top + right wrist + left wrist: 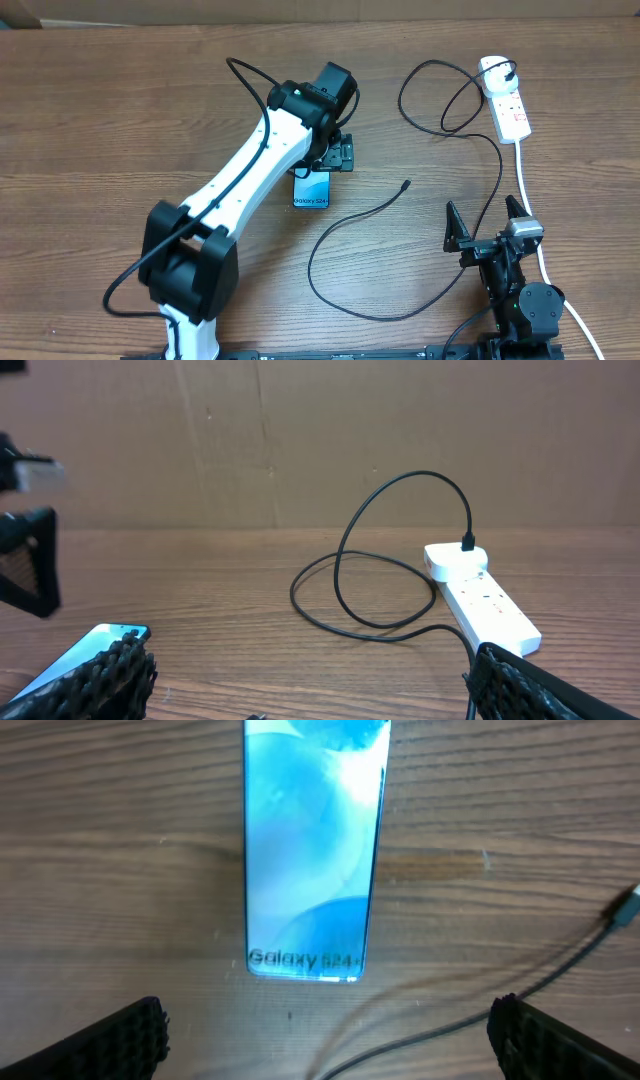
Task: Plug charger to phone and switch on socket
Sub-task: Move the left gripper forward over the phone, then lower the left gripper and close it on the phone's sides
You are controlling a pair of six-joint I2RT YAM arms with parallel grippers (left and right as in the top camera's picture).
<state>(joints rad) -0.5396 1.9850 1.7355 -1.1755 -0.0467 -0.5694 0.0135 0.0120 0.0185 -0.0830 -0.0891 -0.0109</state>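
Left end effector (330, 1045) hangs low over the wooden tabletop (120, 120), jaws spread as wide as they go w/ nothing between them; in its wrist view the two black fingers sit at the bottom corners of the frame. The phone (312, 850) lies flat just above them, lit blue-white screen up, "Galaxy S24" along the short edge nearest the fingers. From overhead that puts the phone near centre frame, partly tucked under the white arm's tip. Right end effector (487, 225) is at lower right of the overhead view, also fully open & empty, well apart from the phone. The charger (372, 207) is plugged into the far end of the socket (505, 100) at upper right; the thin black cable loops there, drops toward the bottom of the frame, then curls back up. Its connector tip (405, 185) lies loose on the tabletop, just right of the phone, not touching it. The socket's thick white cord (530, 200) runs down the right side. Can't tell the switch position from these views.
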